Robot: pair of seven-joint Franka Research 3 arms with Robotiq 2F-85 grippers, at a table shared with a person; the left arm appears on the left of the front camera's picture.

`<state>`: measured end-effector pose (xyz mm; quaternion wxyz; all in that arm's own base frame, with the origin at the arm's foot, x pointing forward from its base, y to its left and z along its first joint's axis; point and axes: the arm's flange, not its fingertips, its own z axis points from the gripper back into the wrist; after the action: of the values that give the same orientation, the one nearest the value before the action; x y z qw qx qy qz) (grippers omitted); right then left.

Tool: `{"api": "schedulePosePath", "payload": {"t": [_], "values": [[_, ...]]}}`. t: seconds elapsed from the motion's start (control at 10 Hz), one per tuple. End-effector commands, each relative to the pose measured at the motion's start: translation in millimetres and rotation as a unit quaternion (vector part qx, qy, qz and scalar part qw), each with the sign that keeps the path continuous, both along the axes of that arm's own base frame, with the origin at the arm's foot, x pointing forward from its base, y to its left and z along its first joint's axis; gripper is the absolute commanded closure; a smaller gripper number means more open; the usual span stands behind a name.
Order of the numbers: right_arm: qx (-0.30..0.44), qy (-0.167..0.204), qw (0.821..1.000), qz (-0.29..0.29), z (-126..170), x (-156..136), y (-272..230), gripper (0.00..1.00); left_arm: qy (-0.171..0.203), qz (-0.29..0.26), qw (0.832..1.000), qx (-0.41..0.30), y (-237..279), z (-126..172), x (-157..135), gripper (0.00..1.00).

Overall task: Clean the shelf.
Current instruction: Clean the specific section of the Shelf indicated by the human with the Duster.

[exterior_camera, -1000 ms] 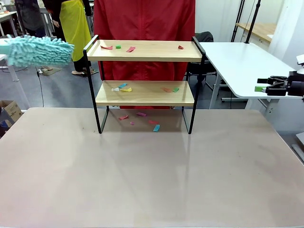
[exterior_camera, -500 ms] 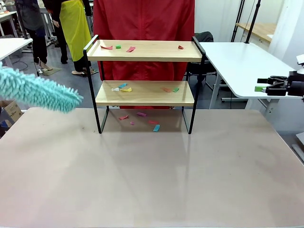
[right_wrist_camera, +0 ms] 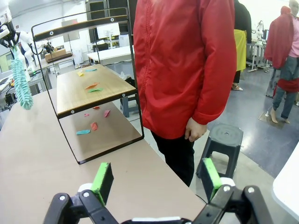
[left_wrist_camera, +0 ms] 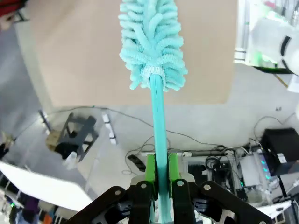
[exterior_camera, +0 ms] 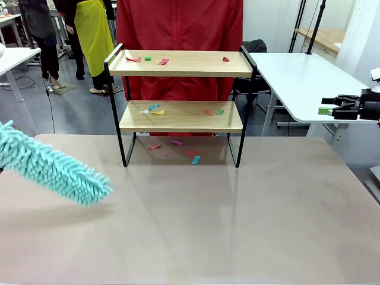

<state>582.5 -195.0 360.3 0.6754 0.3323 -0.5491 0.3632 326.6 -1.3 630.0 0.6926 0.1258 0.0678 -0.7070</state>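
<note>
We noted left hand (left_wrist_camera: 161, 170) clamped on duster (left_wrist_camera: 152, 42) handle, with fluffy head low over tabletop (exterior_camera: 237, 225) left edge. Its long axis pointed right. Shelf (exterior_camera: 190, 63) stood at far middle, beyond and right of duster, well apart. Right hand (right_wrist_camera: 156, 179) gaped empty, seemingly farther off.

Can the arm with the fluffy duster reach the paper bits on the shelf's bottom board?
Probably yes. The duster, shut in the left pincer, hangs over the table left of the shelf, and nothing stands between it and the paper bits.
</note>
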Motion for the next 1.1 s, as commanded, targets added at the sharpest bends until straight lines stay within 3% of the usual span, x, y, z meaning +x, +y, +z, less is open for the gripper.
{"api": "schedulePosePath", "payload": {"t": [0.0,0.2,0.3,1.0], "values": [[0.002,0.007,1.000,-0.008,9,0,3,0.00,0.044,-0.012,0.999,-0.006,-3,3,-8,0.87],[0.002,0.007,1.000,-0.008,9,0,3,0.00,0.047,0.006,0.998,-0.045,-7,5,-5,0.87],[0.002,0.007,1.000,-0.008,9,0,3,0.00,0.041,-0.005,0.999,-0.009,-7,-6,-8,0.87],[0.002,0.007,1.000,-0.008,9,0,3,0.00,0.041,-0.005,0.999,-0.009,-7,-6,-8,0.87]]}}
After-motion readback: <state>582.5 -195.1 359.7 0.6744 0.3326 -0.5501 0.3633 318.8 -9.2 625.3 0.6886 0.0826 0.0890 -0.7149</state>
